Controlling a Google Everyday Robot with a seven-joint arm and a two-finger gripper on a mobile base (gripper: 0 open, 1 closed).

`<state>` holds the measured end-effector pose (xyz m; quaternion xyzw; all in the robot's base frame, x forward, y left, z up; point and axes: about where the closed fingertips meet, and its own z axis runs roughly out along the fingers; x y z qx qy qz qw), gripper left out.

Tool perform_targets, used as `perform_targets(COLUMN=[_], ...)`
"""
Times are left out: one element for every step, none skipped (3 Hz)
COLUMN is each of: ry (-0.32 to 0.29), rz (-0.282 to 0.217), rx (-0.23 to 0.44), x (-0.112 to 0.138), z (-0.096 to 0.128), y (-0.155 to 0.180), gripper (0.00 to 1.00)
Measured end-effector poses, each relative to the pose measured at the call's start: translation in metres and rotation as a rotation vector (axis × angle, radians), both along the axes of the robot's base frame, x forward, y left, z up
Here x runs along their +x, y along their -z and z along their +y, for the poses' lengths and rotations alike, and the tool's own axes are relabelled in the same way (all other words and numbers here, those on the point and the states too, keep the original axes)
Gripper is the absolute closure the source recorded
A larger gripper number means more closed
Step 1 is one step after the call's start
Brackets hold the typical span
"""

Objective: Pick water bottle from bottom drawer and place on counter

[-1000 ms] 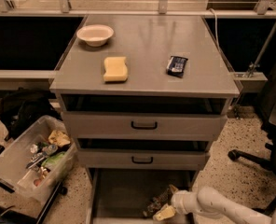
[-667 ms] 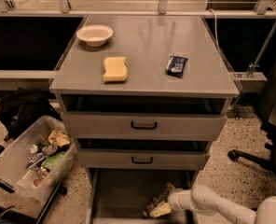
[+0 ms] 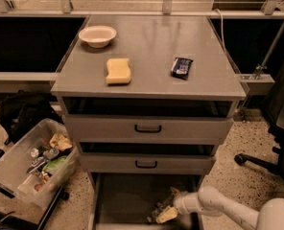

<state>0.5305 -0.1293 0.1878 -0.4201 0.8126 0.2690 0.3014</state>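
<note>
We have a single camera view, looking down on the cabinet from the front. The bench (image 3: 149, 37), its wide grey top, carries three things: a pale bowl (image 3: 97, 35) at the back left, a yellow sponge (image 3: 118, 71) nearer the front and a dark snack packet (image 3: 182, 67) to the right, all well apart from one another.

Below the top sit two shallow drawers, the upper drawer (image 3: 103, 128) and the middle drawer (image 3: 103, 164), each with a black handle and each pulled slightly out.

The bottom drawer (image 3: 123, 200) stands pulled out furthest, its flat grey floor bare on the left side. The white arm (image 3: 214, 206) reaches in from the lower right, and the claw (image 3: 163, 215) is low inside this drawer, near its right front, just above the floor.

The water bottle (image 3: 166, 199) shows only as a small glinting shape in the drawer, right at the claw's tip and against the arm's end. The claw is spread, not pressed together, but we cannot tell whether it is pinching the bottle.

On the floor to the left stands a clear plastic bin (image 3: 17, 169) holding mixed small items, with a black bag (image 3: 22, 111) behind it. A chair base (image 3: 257, 161) shows at the right.
</note>
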Motion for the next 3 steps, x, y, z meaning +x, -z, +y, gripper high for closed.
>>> perform_targets(ry=[-0.289,-0.414,-0.414], rz=[-0.033,-0.007,-0.007], rx=[-0.082,-0.054,-0.054], x=[0.002,-0.019,-0.019], z=[0.006,0.02,0.02], y=[0.001,-0.001,-0.001], gripper=[0.0,0.0,0.0])
